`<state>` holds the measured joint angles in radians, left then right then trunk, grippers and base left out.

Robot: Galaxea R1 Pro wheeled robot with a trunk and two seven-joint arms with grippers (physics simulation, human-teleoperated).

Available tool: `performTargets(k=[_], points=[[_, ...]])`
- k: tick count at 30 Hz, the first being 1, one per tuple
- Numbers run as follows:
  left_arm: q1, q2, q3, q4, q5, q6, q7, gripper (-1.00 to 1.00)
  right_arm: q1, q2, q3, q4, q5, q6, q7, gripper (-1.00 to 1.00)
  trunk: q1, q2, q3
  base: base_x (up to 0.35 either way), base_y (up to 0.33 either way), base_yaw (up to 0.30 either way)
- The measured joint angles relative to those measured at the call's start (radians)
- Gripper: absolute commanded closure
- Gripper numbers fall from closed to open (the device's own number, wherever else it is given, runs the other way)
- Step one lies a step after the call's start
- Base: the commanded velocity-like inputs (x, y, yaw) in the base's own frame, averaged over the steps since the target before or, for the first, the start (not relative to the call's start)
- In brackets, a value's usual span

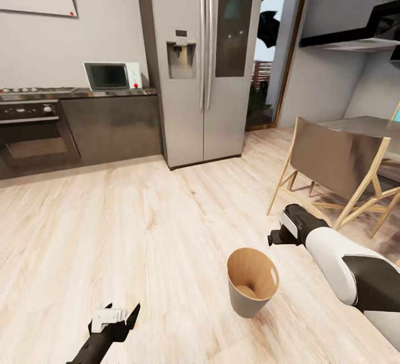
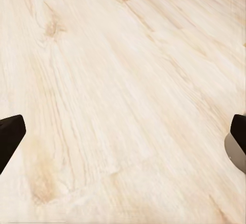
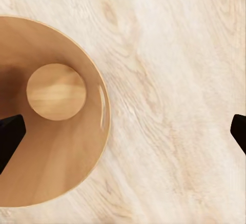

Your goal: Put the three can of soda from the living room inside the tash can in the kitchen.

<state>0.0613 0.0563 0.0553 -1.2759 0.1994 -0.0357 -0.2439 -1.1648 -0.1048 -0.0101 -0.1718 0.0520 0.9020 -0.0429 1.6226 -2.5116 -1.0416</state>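
Note:
The tash can [image 1: 251,293] stands upright on the pale wood kitchen floor, grey-beige outside and coppery brown inside. Its round bottom is bare, with nothing lying in it. My right gripper [image 1: 276,237] hangs above the floor just beyond the can's far right rim. In the right wrist view the right gripper [image 3: 123,137] is open, one fingertip over the tash can's inner wall [image 3: 77,172] and the other over the floor. My left gripper [image 1: 123,312] hovers low to the can's left. The left gripper [image 2: 123,139] is open over bare planks. The cans of soda are out of view.
A steel double-door fridge [image 1: 203,64] stands ahead, with dark cabinets, an oven [image 1: 33,136] and a microwave [image 1: 111,75] to its left. A wooden folding chair [image 1: 339,170] and a grey table [image 1: 366,125] stand at the right. Open floor lies between the fridge and me.

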Motion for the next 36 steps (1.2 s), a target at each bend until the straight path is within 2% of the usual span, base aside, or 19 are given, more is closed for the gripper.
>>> performTargets(k=[12, 21, 36], points=[[0.000, 0.000, 0.000, -0.002, 0.000, -0.001, 0.000, -1.00, 0.001, 0.001, 0.001, 0.000, 0.000, 0.000, 0.000, -1.00, 0.005, -0.003, -0.046, 0.000, 0.000, 0.000], [0.000, 0.000, 0.000, -0.002, -0.001, -0.004, 0.000, -1.00, 0.002, 0.002, 0.001, 0.000, 0.000, -0.001, 0.000, -1.00, 0.005, -0.003, -0.047, 0.000, 0.000, 0.000], [0.000, 0.000, 0.000, -0.002, -0.002, -0.004, 0.001, -1.00, 0.003, 0.003, 0.002, 0.000, 0.000, -0.002, 0.000, -1.00, 0.012, -0.006, -0.104, 0.000, 0.000, 0.000]])
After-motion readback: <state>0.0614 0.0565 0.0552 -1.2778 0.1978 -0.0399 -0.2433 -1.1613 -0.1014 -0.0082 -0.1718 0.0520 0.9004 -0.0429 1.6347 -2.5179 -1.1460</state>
